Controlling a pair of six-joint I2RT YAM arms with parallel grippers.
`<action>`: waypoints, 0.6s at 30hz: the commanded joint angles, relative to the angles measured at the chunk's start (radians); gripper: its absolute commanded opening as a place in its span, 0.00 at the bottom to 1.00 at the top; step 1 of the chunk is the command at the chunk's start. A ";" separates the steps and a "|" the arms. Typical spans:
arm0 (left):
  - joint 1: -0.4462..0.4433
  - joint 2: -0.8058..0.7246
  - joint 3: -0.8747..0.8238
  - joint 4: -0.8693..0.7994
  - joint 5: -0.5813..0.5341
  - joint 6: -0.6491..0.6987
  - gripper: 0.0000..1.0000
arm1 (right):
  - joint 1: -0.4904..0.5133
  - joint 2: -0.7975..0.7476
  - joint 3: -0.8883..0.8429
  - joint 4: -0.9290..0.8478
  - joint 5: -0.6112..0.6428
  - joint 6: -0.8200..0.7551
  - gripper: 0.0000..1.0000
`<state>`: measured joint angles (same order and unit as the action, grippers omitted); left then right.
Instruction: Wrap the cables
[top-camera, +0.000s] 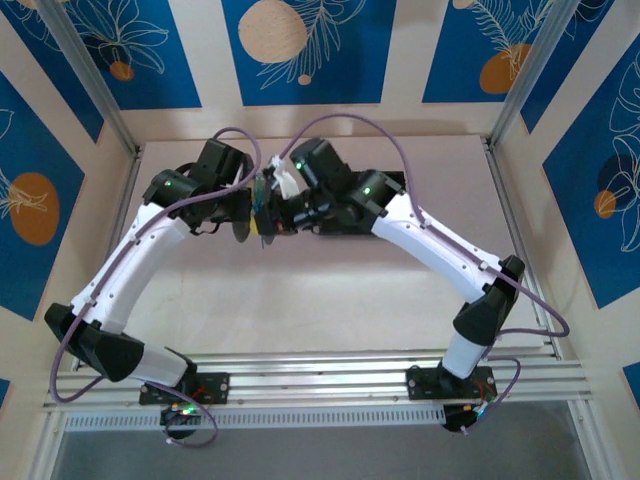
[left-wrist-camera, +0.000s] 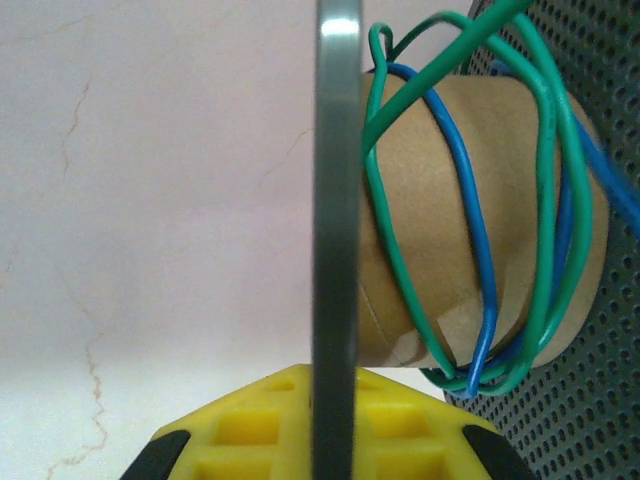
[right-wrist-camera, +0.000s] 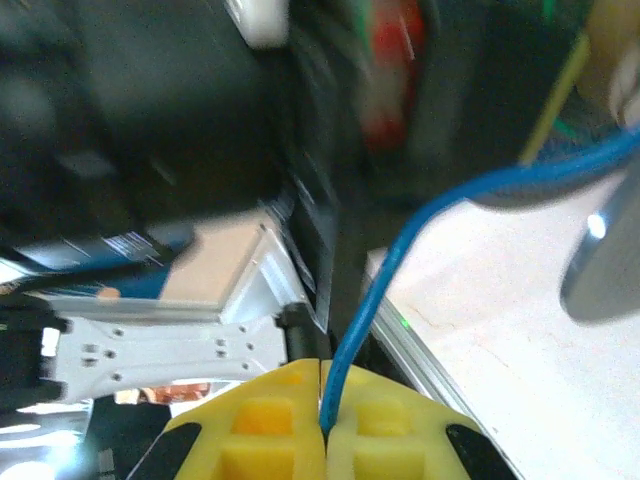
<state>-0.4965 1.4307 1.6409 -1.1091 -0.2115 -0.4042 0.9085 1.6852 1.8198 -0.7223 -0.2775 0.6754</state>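
Cables (left-wrist-camera: 553, 200), green and blue, wound in loose, uneven loops round a cardboard core (left-wrist-camera: 420, 190), not yet snug. Nearest the left wrist camera, left gripper (left-wrist-camera: 335, 440), jaws pressed together on the rim of a grey flange (left-wrist-camera: 336, 200), seemingly to hold the reel steady and side-on for winding. Nearest the right wrist camera, right gripper (right-wrist-camera: 322, 400), jaws clamped tight on the blue cable (right-wrist-camera: 360, 320), probably for leading the free length and keeping it taut; beyond the grip, rising and curving off to the right toward the reel. Farther out in the left wrist view, several loops sagging below the core, likely slack to take up. Behind the core, a dark perforated surface; what it belongs to, and whether anything is on it, impossible to tell from here, with just the hanging wire loops in front of it. From above, both grippers nose to nose over the left part of the table (top-camera: 330, 290), well apart from the arm bases.
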 joint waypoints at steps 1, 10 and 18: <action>0.046 -0.022 0.006 0.141 0.030 -0.107 0.00 | 0.065 -0.075 -0.145 0.106 0.033 0.066 0.00; 0.137 -0.111 -0.083 0.322 0.257 -0.267 0.00 | 0.095 -0.121 -0.448 0.377 0.192 0.148 0.00; 0.219 -0.182 -0.169 0.451 0.500 -0.389 0.00 | 0.105 -0.166 -0.630 0.571 0.366 0.055 0.00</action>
<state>-0.3191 1.3045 1.4590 -0.9222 0.1726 -0.6872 0.9867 1.5471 1.2591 -0.1810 0.0471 0.7700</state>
